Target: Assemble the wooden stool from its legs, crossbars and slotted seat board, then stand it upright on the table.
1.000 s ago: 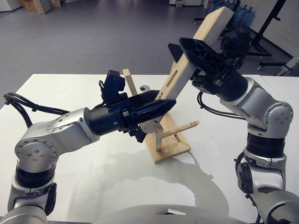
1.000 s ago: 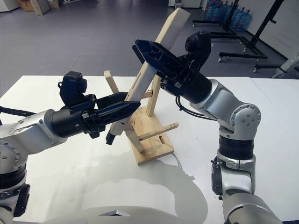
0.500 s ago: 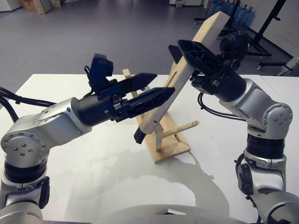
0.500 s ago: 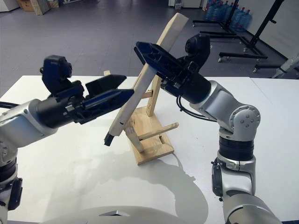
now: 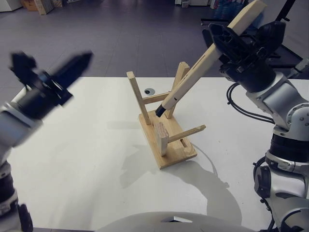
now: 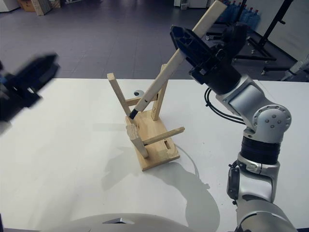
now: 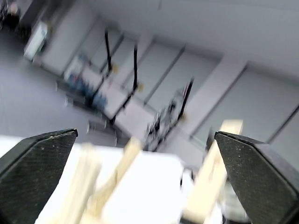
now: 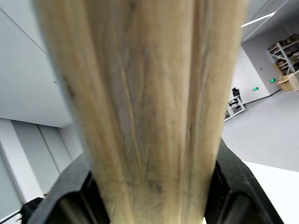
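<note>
A partly built stool lies on the white table: its seat board (image 5: 174, 145) is flat, two long legs (image 5: 137, 96) stick up from it with a crossbar (image 5: 155, 98) between them, and a third leg and a second crossbar (image 5: 189, 132) sit nearer me. My right gripper (image 5: 221, 40) is raised at the upper right, shut on a long wooden leg (image 5: 198, 72) that slants down; its black-capped end (image 5: 160, 112) hangs well above the seat board. My left gripper (image 7: 145, 135) is open, held high at the far left (image 5: 72, 67), well away from the stool.
A small grey disc (image 5: 148, 91) lies on the table behind the stool. The table top (image 5: 87, 145) is bare to the left and in front of the stool. Black stands and water bottles (image 6: 248, 19) are on the floor far behind.
My left gripper has let go of the slanted leg and swung far out to the left, open. The right gripper has shifted right and up with the leg, turning it narrower to view.
</note>
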`<state>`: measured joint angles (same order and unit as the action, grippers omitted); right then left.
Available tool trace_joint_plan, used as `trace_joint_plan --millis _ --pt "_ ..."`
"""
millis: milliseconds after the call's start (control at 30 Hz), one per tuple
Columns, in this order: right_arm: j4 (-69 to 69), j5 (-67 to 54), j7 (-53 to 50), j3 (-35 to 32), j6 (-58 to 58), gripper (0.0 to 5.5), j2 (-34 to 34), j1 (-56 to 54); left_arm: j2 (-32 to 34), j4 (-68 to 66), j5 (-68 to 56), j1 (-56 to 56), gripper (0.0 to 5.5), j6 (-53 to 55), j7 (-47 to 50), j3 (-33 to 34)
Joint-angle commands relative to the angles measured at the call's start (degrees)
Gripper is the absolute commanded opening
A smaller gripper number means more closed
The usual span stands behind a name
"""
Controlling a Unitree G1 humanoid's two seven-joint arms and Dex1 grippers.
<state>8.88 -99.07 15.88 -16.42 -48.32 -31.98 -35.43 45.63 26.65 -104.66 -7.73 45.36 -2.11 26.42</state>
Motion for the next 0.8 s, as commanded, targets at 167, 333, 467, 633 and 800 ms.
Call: trace_joint_plan --millis 167,333,467,633,800 --pt "-2.5 6.6 4.3 -4.8 0.6 2.07 -4.5 -1.6 7.2 17.5 43.7 24.6 5.40 -1.5 -29.0 -21.0" --pt "-4.4 9.2 6.8 -5.9 -0.4 2.07 -6.4 -2.1 0.6 16.8 66.8 17.8 5.40 -8.2 -26.8 -38.6" --pt "-4.9 9.7 7.0 -5.1 -1.0 2.07 -5.3 -3.4 -7.0 13.3 78.6 12.3 5.40 -8.2 -22.1 -49.6" --pt "-5.7 9.6 6.9 -3.9 -2.2 2.07 -4.1 -5.2 -13.2 10.7 88.5 9.2 5.40 -7.1 -17.8 -57.1" --pt "-6.8 9.3 6.5 -3.1 -3.8 2.07 -3.7 -6.8 -16.4 6.9 98.7 7.6 5.40 -9.2 -14.6 -61.5"
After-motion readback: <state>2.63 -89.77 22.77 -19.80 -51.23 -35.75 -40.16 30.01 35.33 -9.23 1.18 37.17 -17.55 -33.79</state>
